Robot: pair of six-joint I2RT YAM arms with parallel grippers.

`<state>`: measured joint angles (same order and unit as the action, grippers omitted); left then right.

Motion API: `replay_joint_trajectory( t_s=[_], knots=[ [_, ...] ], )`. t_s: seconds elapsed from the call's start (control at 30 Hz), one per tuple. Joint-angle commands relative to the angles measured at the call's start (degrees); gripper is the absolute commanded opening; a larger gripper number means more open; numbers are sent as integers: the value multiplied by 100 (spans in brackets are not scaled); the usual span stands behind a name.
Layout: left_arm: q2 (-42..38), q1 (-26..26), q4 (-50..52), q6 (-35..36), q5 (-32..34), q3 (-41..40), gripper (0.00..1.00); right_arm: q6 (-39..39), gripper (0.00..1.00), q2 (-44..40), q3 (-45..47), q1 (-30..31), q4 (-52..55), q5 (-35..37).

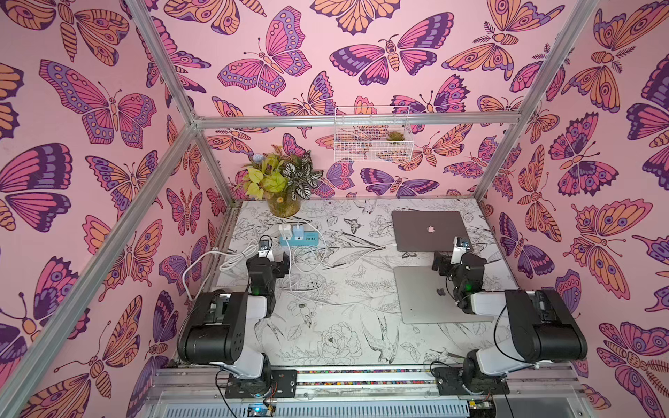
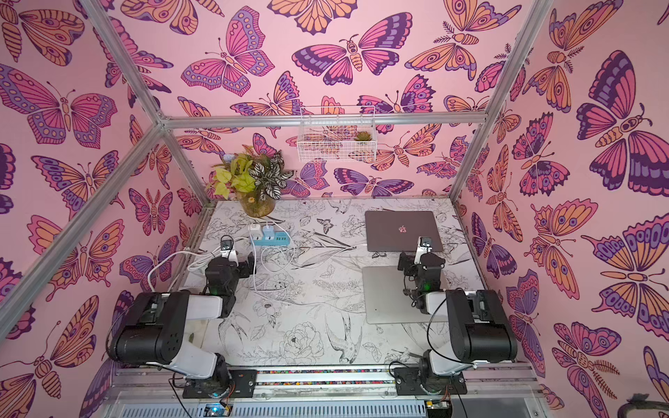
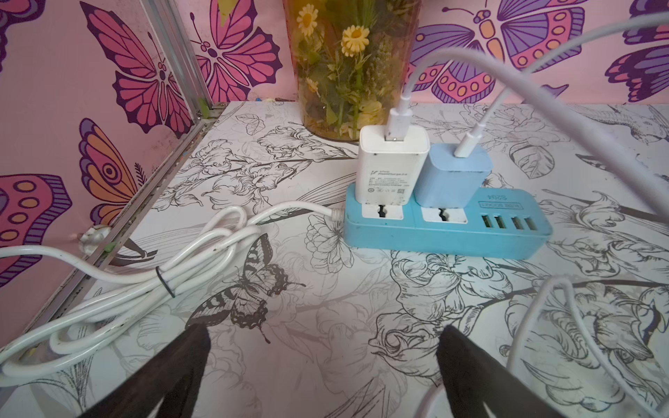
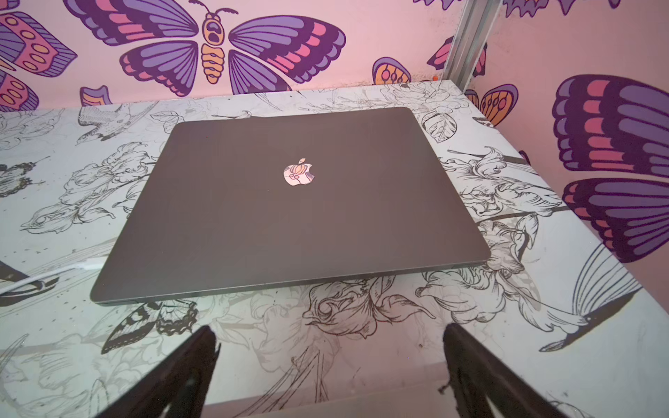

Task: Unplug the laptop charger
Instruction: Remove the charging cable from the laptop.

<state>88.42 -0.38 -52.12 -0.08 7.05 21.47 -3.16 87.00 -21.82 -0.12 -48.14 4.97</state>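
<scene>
- Chargers stand plugged into a blue power strip (image 3: 445, 228) toward the far left corner of the surface (image 3: 325, 325). One is a white charger (image 3: 391, 163), the other a blue charger (image 3: 452, 177). They touch side by side, each upright in its own socket.
- A white lead rises from the top of each charger. I cannot tell which of the two feeds a laptop.
- My left jaws stand wide apart with nothing between them. They point at the power strip from its near side and do not touch it.
- A bundled white cord (image 3: 144, 275) runs from the end of the power strip and lies on the surface just beside my left jaws.
- A vase (image 3: 347, 72) of flowers stands right behind the power strip, against the back wall.
- My right jaws are spread wide and empty too. They hang over the far edge of a silver laptop (image 1: 423, 300) and face a dark laptop (image 4: 289, 202).
- The dark laptop is closed and lies flat near the far right corner, apart from the silver laptop.
- A thin white cable (image 4: 47, 275) meets the dark laptop on the side toward the power strip.
- Loose white loops (image 1: 307, 267) of cable lie on the surface between the power strip and the two laptops.
</scene>
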Motion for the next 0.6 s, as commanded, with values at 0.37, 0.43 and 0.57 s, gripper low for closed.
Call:
replay_joint_trajectory(
  t_s=[0.37,0.43,0.57],
  knots=[
    [3,65,50,-45,-167,-29,100,26,99,-61,-120,-14,145,-173],
    [7,65,45,-45,-169,-28,100,-1,99,-69,-142,-14,189,-150],
    [5,65,44,-43,-166,-29,99,6,99,-78,-143,-14,199,-144]
  ],
)
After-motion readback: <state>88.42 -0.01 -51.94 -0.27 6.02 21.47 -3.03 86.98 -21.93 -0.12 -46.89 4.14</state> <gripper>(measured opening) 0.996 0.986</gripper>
